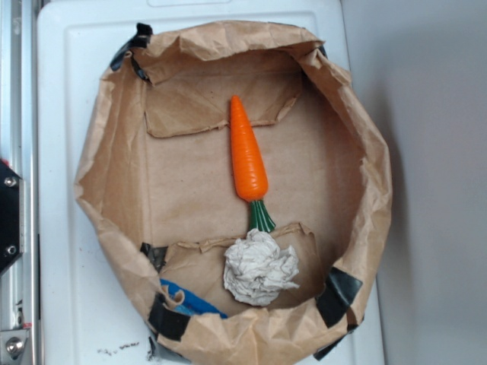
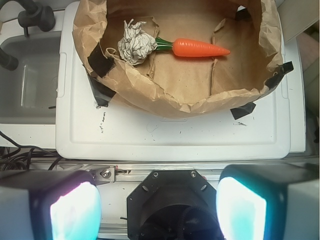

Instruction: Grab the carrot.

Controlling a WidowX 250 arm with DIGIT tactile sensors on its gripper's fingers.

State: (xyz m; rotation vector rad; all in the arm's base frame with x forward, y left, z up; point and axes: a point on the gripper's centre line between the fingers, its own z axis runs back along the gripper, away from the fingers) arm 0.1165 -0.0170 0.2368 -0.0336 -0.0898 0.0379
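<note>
— Carrot (image 1: 249, 156) position?
— I see it flat on the floor of the brown paper bag (image 1: 114, 175), stem end touching the crumpled white paper ball (image 1: 260, 268).
— Bag's footing?
— On the white plastic lid (image 2: 170, 135), black tape at its rim.
— Gripper (image 2: 157, 207)?
— I read the jaws wide apart, empty, held off the bag's near wall, well apart from the carrot.

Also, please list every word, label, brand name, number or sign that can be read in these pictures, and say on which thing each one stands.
There is no readable text in either view.
The carrot, the crumpled paper ball, the brown paper bag and the black tape carry no print.
The small dark marks on the white lid look like scuffs, not letters.
</note>
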